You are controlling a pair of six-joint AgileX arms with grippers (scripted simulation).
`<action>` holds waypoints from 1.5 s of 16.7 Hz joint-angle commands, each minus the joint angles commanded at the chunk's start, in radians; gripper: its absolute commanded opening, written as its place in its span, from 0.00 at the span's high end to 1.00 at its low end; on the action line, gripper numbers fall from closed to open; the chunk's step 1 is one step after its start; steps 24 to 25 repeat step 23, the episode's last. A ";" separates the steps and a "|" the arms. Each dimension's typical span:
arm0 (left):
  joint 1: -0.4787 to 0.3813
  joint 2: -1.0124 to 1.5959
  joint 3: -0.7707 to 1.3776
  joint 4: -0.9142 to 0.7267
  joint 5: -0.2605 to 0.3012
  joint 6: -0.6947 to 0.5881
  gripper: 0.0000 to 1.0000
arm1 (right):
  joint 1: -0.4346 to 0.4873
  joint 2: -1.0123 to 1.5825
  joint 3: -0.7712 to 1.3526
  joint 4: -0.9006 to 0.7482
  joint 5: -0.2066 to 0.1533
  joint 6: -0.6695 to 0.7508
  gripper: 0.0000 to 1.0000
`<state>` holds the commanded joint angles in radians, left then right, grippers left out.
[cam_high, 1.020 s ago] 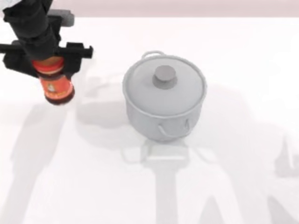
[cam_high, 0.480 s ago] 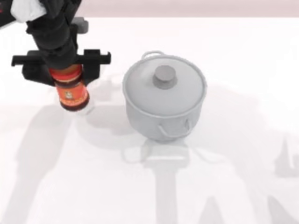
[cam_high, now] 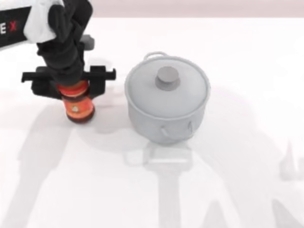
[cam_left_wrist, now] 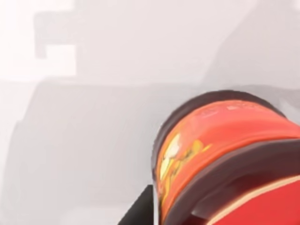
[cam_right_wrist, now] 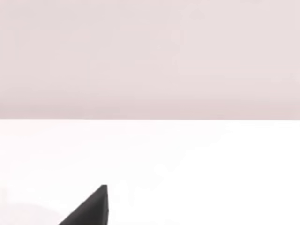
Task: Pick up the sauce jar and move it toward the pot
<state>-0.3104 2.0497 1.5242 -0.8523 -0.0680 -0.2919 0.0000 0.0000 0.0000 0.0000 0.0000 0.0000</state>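
On the white table [cam_high: 247, 57], largest first:
Table: flat, matte white, crossed by soft grey shadows.
Pot: to the right of the left gripper, near it but apart; the pot [cam_high: 167, 99] is round, pale grey-white smooth metal, with a domed lid, a flat round grey knob [cam_high: 167, 77] and loop handles at its far and near sides.
Left arm: white shell and black ribbed wrist, reaching in from the table's far left corner.
Left gripper: the left gripper [cam_high: 72, 88] is black and boxy, its two fingers clamped on the jar's lid end from either side.
Sauce jar: directly under the gripper; the sauce jar [cam_high: 78, 103] is a small cylinder with an orange-red lid, red-orange label with yellow print [cam_left_wrist: 183, 152] and dark glassy contents.
Jar axis: long axis roughly vertical, lid up in the gripper, base toward the table; whether the base touches the table cannot be told.
Right gripper: only a black tip [cam_right_wrist: 91, 208] shows in the right wrist view.
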 joint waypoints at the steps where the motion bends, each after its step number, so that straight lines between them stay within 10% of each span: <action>1: 0.000 0.001 -0.002 0.002 0.000 0.000 1.00 | 0.000 0.000 0.000 0.000 0.000 0.000 0.00; 4: 0.000 0.001 -0.002 0.002 0.000 0.000 1.00 | 0.000 0.000 0.000 0.000 0.000 0.000 0.00; 17: 0.000 0.001 -0.002 0.002 0.000 0.000 0.02 | 0.000 0.000 0.000 0.000 0.000 0.000 0.00; 25: 0.000 0.001 -0.002 0.002 0.000 0.000 0.00 | 0.000 0.000 0.000 0.000 0.000 0.000 0.00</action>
